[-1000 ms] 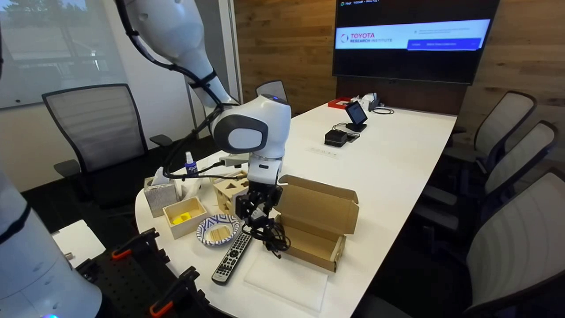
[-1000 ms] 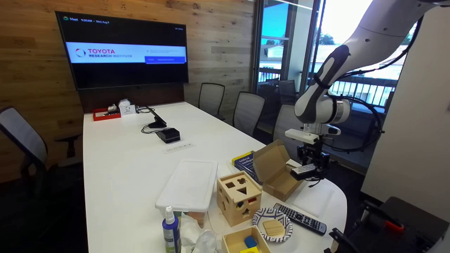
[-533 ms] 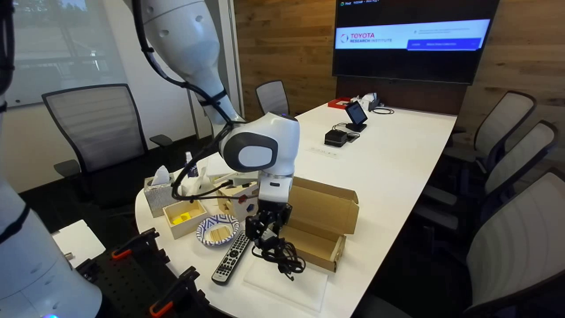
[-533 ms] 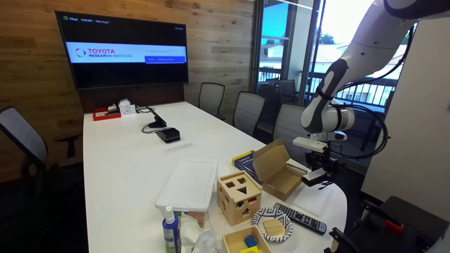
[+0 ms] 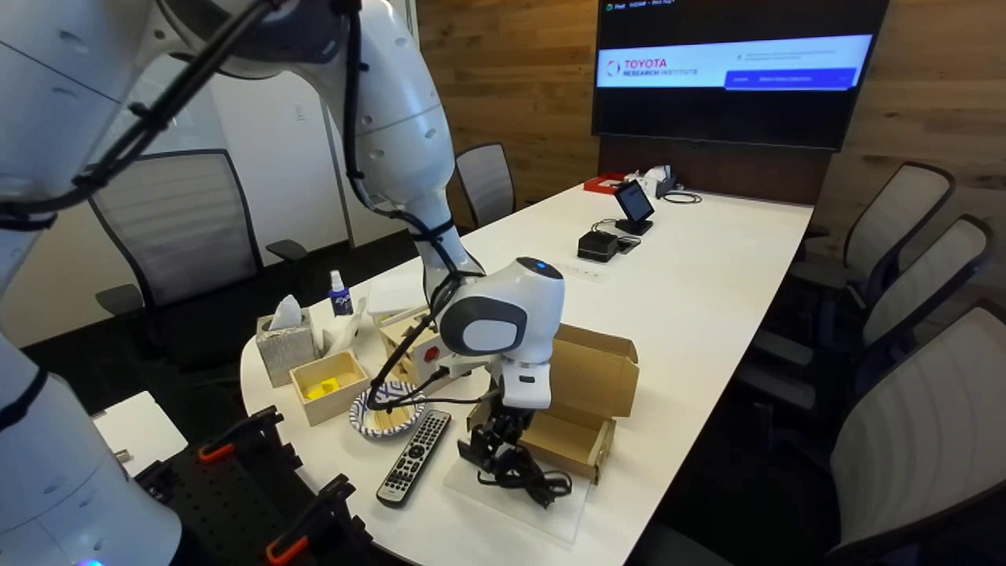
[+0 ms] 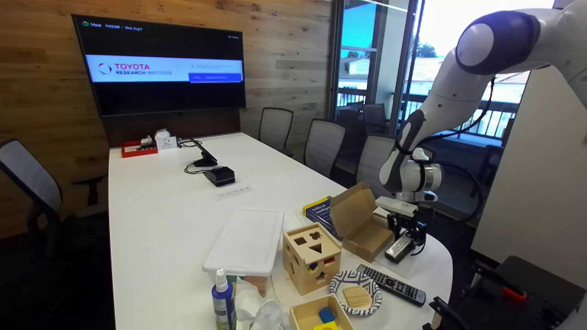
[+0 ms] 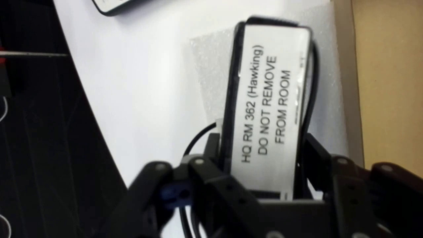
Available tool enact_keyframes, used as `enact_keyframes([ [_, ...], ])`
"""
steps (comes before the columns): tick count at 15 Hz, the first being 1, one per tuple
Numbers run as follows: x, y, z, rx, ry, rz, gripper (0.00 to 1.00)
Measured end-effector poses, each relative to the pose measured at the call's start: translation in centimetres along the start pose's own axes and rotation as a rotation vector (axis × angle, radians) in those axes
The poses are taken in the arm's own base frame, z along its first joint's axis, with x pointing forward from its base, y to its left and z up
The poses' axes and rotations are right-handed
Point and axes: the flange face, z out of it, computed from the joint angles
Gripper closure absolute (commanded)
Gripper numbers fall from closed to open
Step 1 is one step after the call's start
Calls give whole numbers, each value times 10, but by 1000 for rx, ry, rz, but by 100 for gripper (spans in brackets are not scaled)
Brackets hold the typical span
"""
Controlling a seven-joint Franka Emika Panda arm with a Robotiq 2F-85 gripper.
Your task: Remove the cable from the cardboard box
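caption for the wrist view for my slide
Gripper holding a black brick labelled "DO NOT REMOVE FROM ROOM", cable alongside, over foam beside the box.

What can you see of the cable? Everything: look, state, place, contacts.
The cable is black, rubbery-looking cord in loose loops, bundled with a dark rectangular brick. A white label on the brick reads "HQ RM 362 (Hawking) DO NOT REMOVE FROM ROOM"; a strand runs alongside. The jaws are closed on the brick's long sides, its end jutting past them. It is outside the cardboard box, the loops over a white sheet; whether they touch it is unclear.
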Motion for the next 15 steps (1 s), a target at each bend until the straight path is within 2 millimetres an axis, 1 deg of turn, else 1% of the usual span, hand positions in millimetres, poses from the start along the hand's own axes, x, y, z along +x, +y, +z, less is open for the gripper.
enact_keyframes([
  [2,2,-9,19,0,-22,-18,63],
  [3,3,-11,27,-2,-31,-23,51],
  [4,4,-13,34,-1,-39,-27,14],
  [5,5,-15,38,1,-44,-32,17],
  [6,6,-17,39,6,-48,-35,16],
  [7,7,-17,40,10,-52,-35,11],
  [8,7,-17,40,13,-56,-38,3],
  [9,7,-17,40,16,-59,-35,0],
  [12,10,-16,39,34,-56,-33,0],
  [15,11,-15,25,64,-39,-41,0],
])
